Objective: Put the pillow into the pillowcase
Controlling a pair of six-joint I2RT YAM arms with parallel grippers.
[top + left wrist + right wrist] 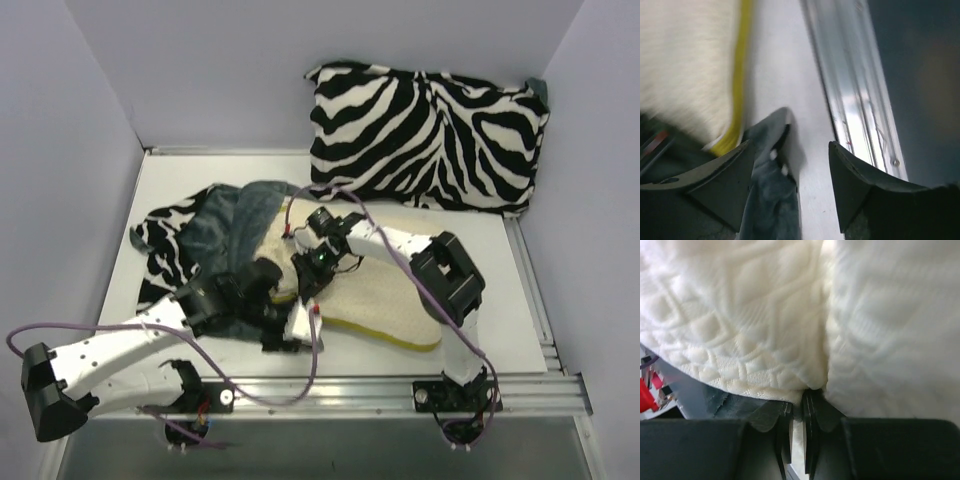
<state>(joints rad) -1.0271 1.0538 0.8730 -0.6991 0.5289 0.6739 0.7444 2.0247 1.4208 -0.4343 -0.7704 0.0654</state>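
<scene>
Grasping looks like the step: left tool [790, 146] hangs released, pillowcase [767, 200] edge draped against one finger; right tool [799, 401] clenches the pillow [740, 315] at its tips. Close squarely on that edge before pulling.

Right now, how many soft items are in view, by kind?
pillow, cream quilted: 1
pillowcase, grey-teal and zebra: 1
zebra cushion, plump, at the back: 1
Total: 3
</scene>
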